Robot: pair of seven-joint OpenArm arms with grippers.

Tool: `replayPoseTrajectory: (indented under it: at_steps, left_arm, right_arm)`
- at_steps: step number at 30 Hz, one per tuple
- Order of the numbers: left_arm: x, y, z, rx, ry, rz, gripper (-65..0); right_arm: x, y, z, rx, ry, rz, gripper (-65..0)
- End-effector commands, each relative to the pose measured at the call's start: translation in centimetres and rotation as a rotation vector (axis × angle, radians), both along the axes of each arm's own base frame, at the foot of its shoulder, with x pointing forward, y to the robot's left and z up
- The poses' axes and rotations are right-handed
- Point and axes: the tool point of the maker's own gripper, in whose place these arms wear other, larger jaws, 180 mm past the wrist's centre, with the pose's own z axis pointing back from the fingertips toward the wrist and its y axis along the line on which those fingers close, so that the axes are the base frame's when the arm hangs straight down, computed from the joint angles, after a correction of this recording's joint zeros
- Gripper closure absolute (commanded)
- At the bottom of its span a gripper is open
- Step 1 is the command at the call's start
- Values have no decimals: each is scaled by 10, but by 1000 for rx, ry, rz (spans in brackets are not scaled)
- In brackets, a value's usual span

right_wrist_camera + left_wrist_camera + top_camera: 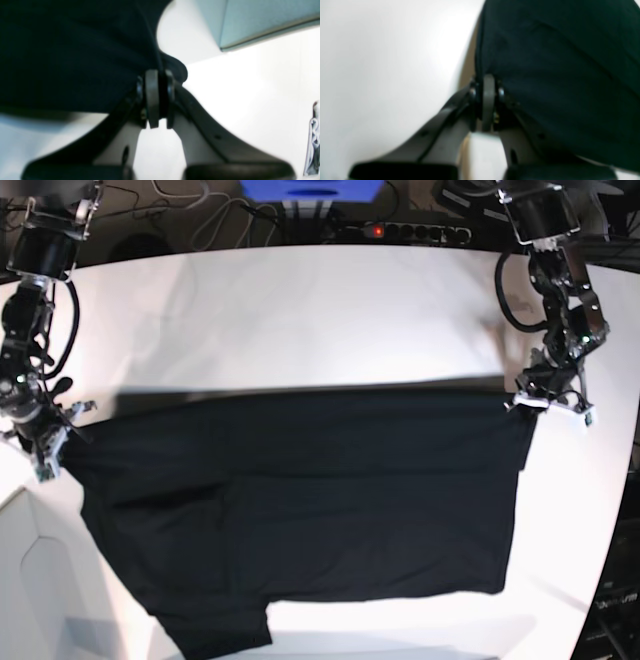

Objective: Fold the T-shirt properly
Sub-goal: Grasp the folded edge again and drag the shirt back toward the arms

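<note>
T-shirt (pixel 300 500), plain black, hangs stretched between both arms over the white table (pixel 300 320); its top edge runs level across the base view, lower part drapes toward the near side, one sleeve flap trailing at the bottom left of the base view. No print visible on the side facing us.

Key relation: the long axis of the held edge runs gripper to gripper. We hold it at both ends, so neither arm is nearer; each has cloth running inward from its tips, toward the other arm.

Left gripper (pixel 488 82): jaws pinched on the shirt's edge, cloth bunched at the tips, per the left wrist view. Right gripper (pixel 156 75): same, clamped on the opp. corner, a small fold of fabric poking past the tips.

Surface: smooth, white, bare beyond the cloth except for a pale box. We judge there's ample room on the far side to lay the edge down. Power strip (pixel 400 228) and cables sit off the table's far edge, well apart from the shirt.
</note>
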Motion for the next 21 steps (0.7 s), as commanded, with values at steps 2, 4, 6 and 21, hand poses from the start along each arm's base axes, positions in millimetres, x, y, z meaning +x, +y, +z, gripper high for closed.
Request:
replayPoseTrajectory:
  at_steps: [2, 4, 6, 21]
  left_arm:
    - [1, 4, 22, 46, -59, -10, 0]
    - [-8, -5, 19, 46, -52, -22, 0]
    - [-22, -8, 14, 52, -27, -31, 0]
    - [-122, -17, -27, 29, 165, -3, 0]
  right_arm:
    - [-9, -18, 12, -23, -35, -52, 0]
    - [-29, -31, 6, -25, -18, -96, 0]
    - [-46, -36, -1, -18, 0, -127, 0]
    - [-143, -40, -43, -33, 174, -181, 0]
